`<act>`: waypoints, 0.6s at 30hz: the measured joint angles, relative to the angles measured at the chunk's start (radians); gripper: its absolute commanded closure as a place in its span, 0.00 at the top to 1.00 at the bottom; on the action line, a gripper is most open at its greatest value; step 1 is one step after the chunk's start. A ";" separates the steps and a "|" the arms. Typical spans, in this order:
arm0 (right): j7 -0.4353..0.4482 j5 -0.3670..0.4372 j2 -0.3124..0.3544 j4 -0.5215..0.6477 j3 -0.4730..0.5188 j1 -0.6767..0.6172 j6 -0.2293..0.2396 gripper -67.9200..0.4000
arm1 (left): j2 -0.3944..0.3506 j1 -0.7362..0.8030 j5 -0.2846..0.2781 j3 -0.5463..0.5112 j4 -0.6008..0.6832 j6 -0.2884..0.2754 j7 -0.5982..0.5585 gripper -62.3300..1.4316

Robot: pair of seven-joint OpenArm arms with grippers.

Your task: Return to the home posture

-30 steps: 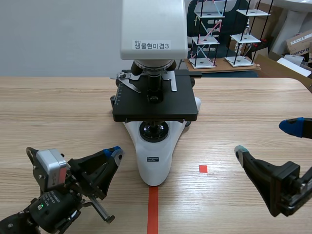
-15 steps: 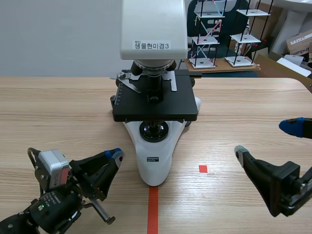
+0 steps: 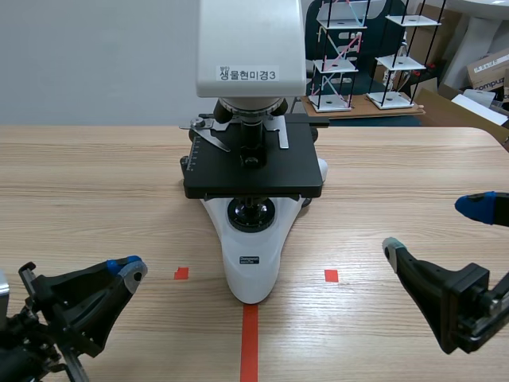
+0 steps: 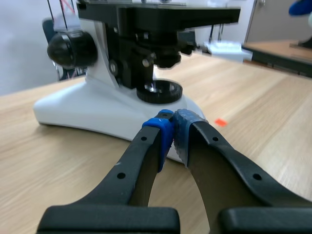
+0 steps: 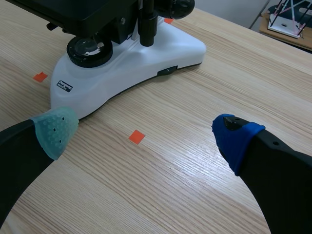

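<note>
The left tool (image 4: 173,129) looks closed on nothing, right tool (image 5: 145,132) gapes empty (arms mostly cut off); microscope (image 3: 253,263) cropped above.

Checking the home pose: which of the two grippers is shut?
The left gripper: it is closed on nothing, tips touching, while the right gripper stands wide open.

My left jaws sat low over the tabletop (image 3: 95,175) at its near left, tips together. My right jaws gaped wide at the near right. Between them stood the white-and-black microscope (image 3: 253,183).
</note>
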 measured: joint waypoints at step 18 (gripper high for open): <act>0.000 0.000 0.000 0.000 0.000 0.000 0.000 0.89 | -0.098 0.493 0.019 -0.458 0.542 -0.081 0.228 0.50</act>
